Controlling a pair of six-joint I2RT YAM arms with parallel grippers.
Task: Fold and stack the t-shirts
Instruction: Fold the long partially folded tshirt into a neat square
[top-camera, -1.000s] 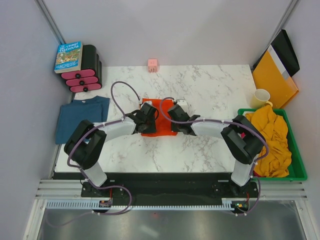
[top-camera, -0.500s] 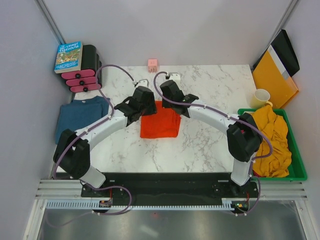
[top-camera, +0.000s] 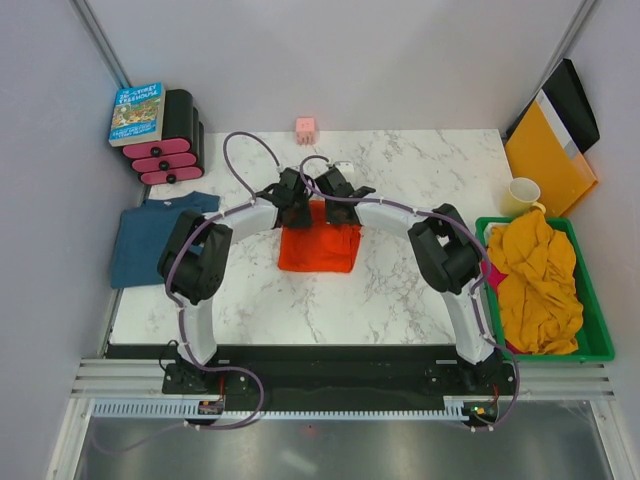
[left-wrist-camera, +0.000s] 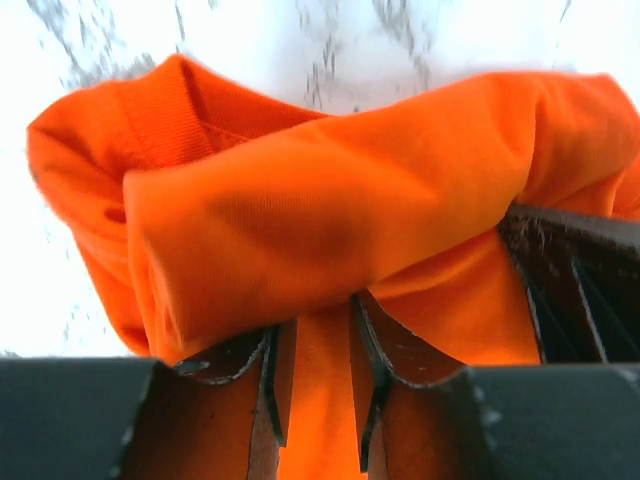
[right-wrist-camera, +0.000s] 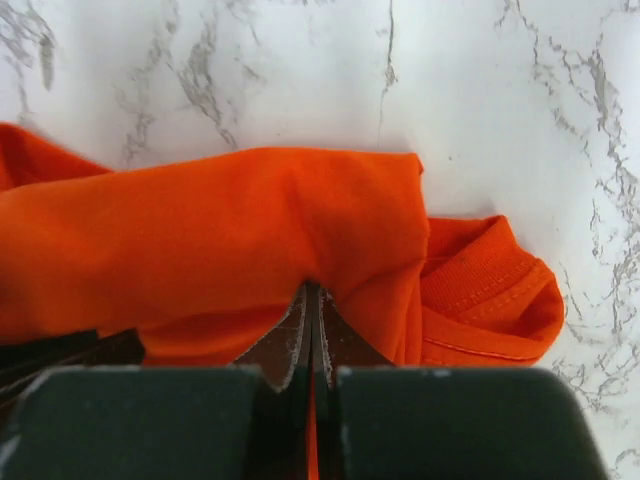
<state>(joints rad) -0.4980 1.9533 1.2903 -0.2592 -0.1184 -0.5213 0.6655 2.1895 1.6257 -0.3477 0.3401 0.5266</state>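
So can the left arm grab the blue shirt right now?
Probably not yet: the left tool is part open at the orange shirt. The blue shirt lies uncovered on that arm's side, so after backing off the way looks free.

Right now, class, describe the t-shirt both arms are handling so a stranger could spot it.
On the white marble table, at its middle, lies the orange-red t-shirt, folded small, its far edge pinched by the right pincer, with the left pincer part open at it. The blue t-shirt lies at the table's left edge and mustard-yellow cloth fills the green tray at the right; only this one is bright orange.
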